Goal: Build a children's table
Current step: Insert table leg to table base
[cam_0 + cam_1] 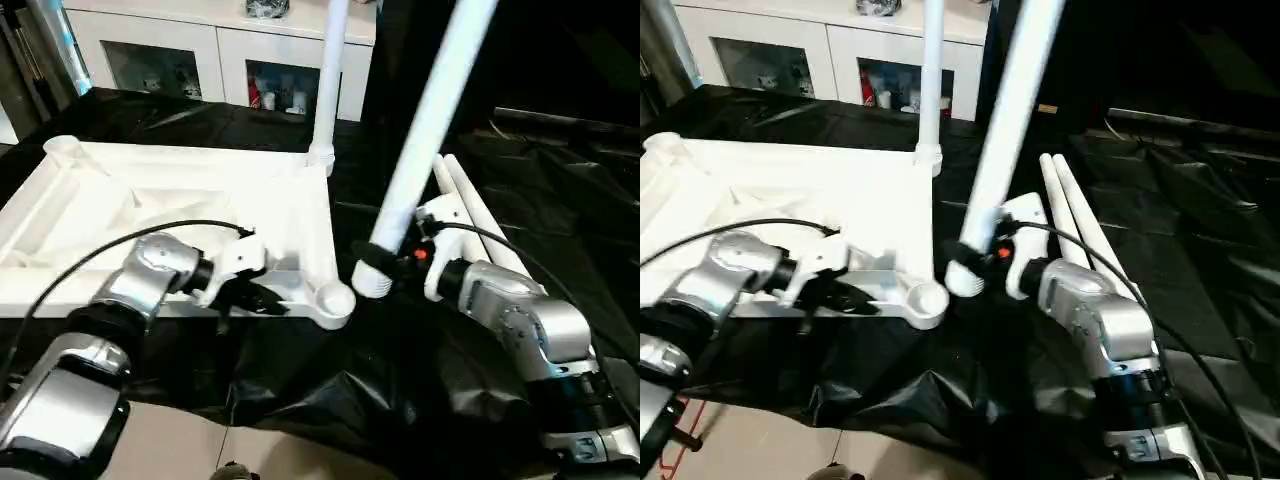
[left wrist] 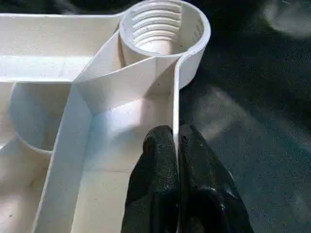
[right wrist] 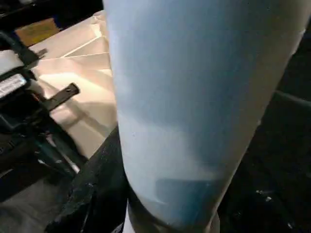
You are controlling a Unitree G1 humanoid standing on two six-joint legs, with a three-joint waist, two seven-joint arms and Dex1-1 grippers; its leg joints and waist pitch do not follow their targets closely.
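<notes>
White leg (image 1: 432, 115) in right tool (image 1: 385, 262), beside socket (image 1: 333, 299).

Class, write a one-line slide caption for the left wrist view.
Left gripper pinches the tabletop rim beside an empty threaded socket.

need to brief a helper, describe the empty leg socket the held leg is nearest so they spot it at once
Find the upturned white tabletop on the black sheet. The socket is its near corner by the right gripper. Unlike the far corner's socket, it holds no leg.
</notes>
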